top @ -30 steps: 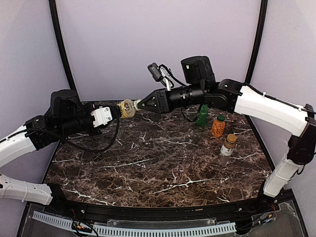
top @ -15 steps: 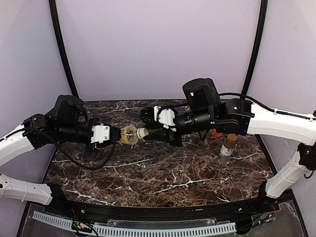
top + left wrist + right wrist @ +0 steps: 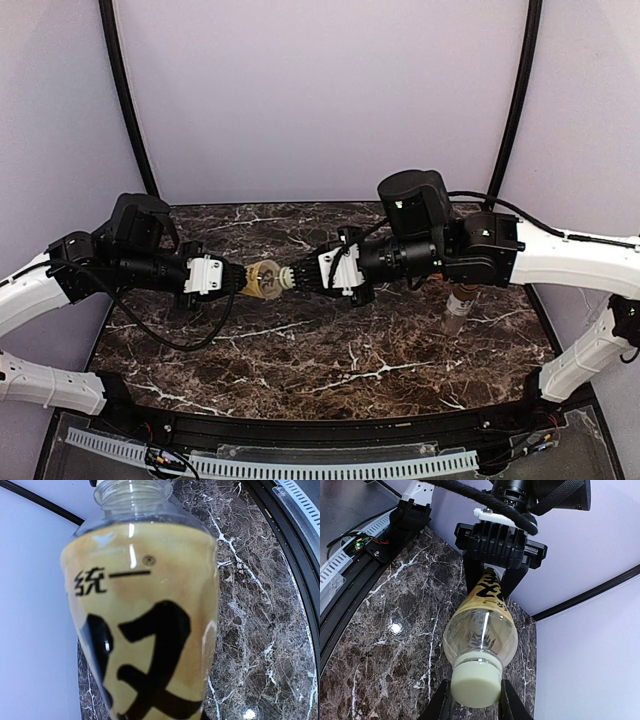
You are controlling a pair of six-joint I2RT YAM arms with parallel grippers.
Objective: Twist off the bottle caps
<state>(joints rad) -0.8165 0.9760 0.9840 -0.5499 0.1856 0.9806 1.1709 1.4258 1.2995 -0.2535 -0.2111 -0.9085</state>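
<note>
Yellow-liquid bottle (image 3: 262, 279) is up off the table, lying roughly horizontal in mid-air between the two arms, over the left-centre of the marble tabletop (image 3: 300, 350). Its cream cap (image 3: 475, 681) is on the neck in the right wrist view, seated flush with no gap showing, so I'd call this one not yet unscrewed. Right gripper (image 3: 475, 696) is clamped on that cap, one finger each side. Left gripper (image 3: 233, 278) is closed round the bottle's body toward the base end, bracing it against the twist (the left wrist view is all label and neck, but the right wrist camera shows those fingers straddling the body). My read: we're at the twist stage on this bottle, both ends gripped, and I see no cap off anywhere and no loose caps on the tabletop. One other bottle is in view, a slim clear bottle (image 3: 456, 318) standing on the right of the table just under the right arm. Its top is mostly hidden by the arm, so I can't confirm its cap. Any further bottles would be behind that arm, so I can't tell. Left to do, by my judgement: this cap plus all the rest.
</note>
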